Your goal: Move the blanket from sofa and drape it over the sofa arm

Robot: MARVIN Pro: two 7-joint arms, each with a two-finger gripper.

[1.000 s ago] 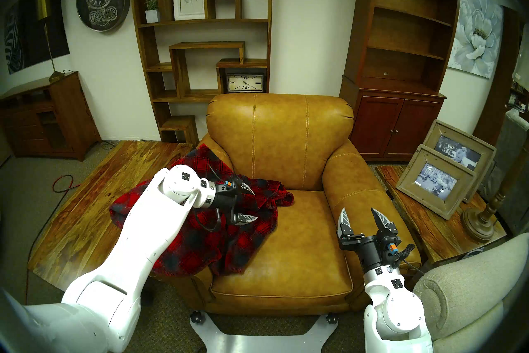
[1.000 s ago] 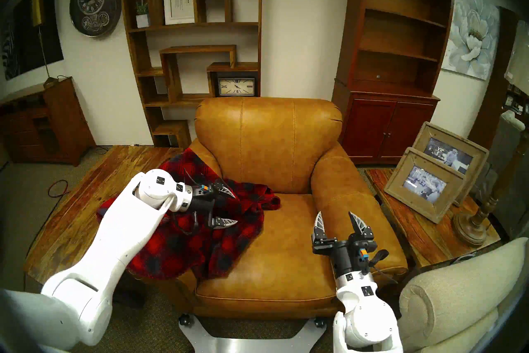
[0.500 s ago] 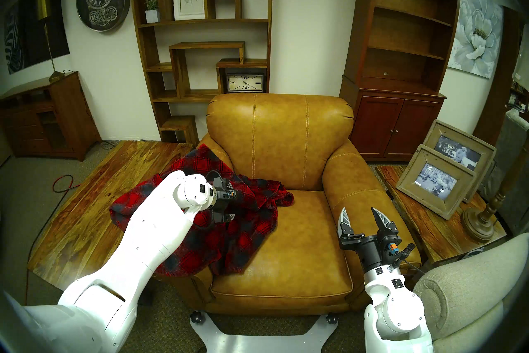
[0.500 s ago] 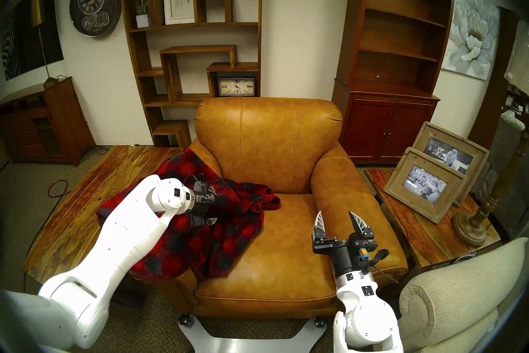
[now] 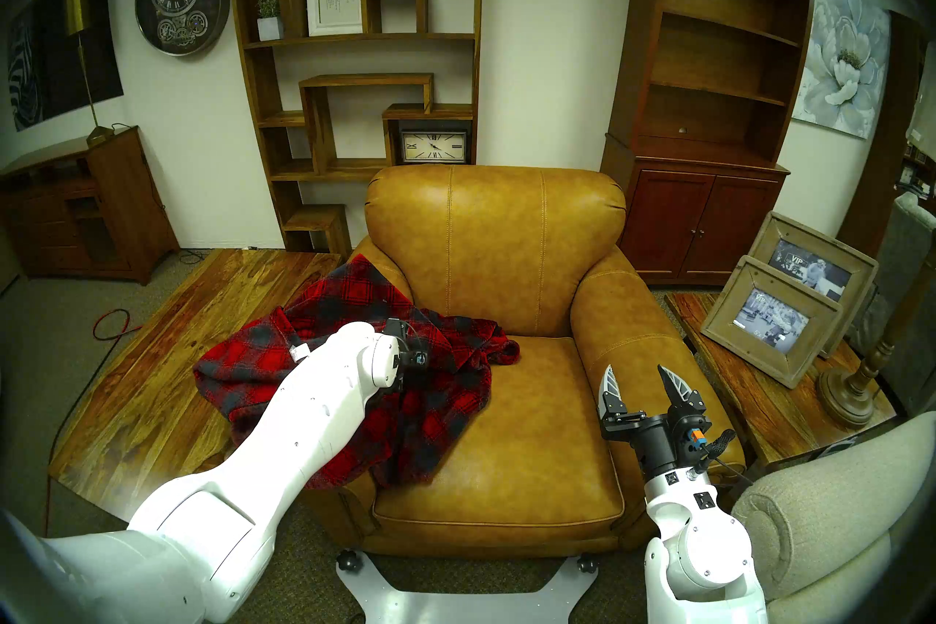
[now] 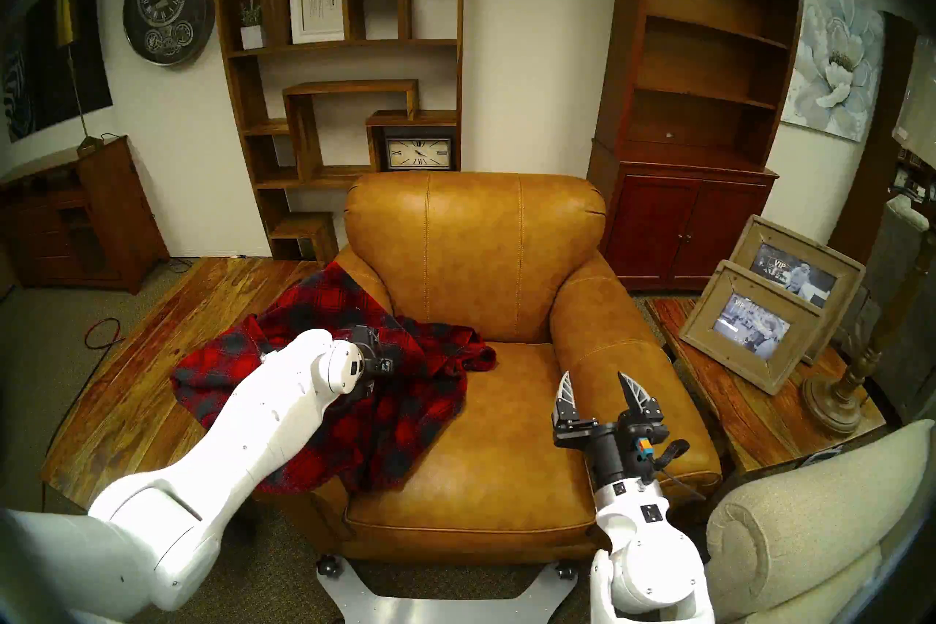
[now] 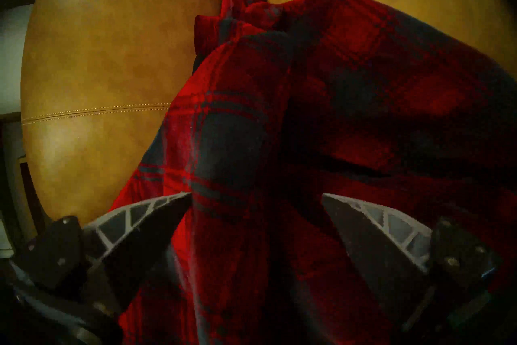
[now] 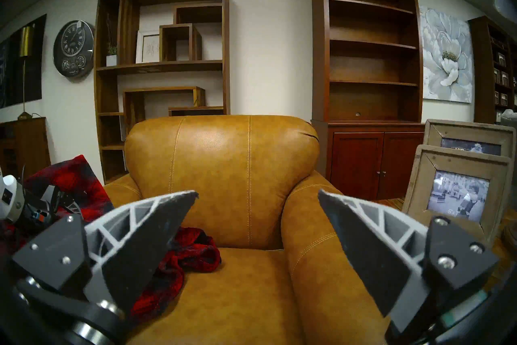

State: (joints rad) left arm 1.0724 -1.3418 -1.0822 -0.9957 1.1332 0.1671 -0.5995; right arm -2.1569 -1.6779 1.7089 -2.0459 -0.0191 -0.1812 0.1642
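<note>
The red and dark grey plaid blanket [image 5: 435,420] [image 6: 405,425] lies bunched over the tan leather sofa's [image 5: 496,243] left sofa arm [image 5: 390,276]. It spills onto the seat and onto the wooden table beside it. My left gripper [image 5: 413,362] points down into the heap, its fingers hidden behind the wrist. In the left wrist view the left gripper [image 7: 256,196] is open with a fold of blanket [image 7: 349,84] bulging between the fingers. My right gripper [image 5: 635,372] [image 8: 257,193] hangs open and empty over the front of the right armrest [image 5: 638,319].
A low wooden table [image 5: 167,354] stands left of the sofa, with a red cable [image 5: 109,321] on the floor beyond it. On the right is a side table with picture frames [image 5: 775,324] and a lamp base [image 5: 846,390]. A beige fabric couch arm [image 5: 820,506] is at the near right. Bookshelves line the wall.
My left wrist has tipped downward and moved right, bringing the open fingers down onto the blanket. More of the blanket's left part and a white tag now show. The right arm has not moved.
</note>
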